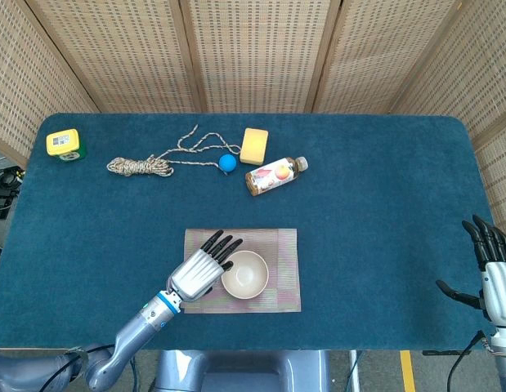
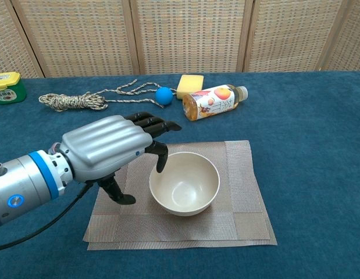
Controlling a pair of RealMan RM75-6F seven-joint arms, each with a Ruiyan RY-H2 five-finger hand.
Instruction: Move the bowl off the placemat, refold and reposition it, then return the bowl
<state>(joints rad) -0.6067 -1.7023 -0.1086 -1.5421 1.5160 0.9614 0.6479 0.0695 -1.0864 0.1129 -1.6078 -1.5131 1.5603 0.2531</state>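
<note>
A cream bowl (image 1: 246, 274) (image 2: 185, 183) stands upright in the middle of a folded brown woven placemat (image 1: 283, 257) (image 2: 243, 180) near the table's front edge. My left hand (image 1: 201, 271) (image 2: 107, 146) hovers over the placemat's left part, just beside the bowl's left rim, fingers spread and holding nothing. Whether a fingertip touches the rim I cannot tell. My right hand (image 1: 491, 269) stays far off at the table's right front corner, open and empty; the chest view does not show it.
Along the back lie a juice bottle (image 1: 275, 175) (image 2: 214, 101) on its side, a yellow sponge (image 1: 254, 144) (image 2: 190, 85), a blue ball (image 1: 227, 162) (image 2: 163, 95) tied to a coiled rope (image 1: 141, 166) (image 2: 72, 100), and a green tub with a yellow lid at the far left.
</note>
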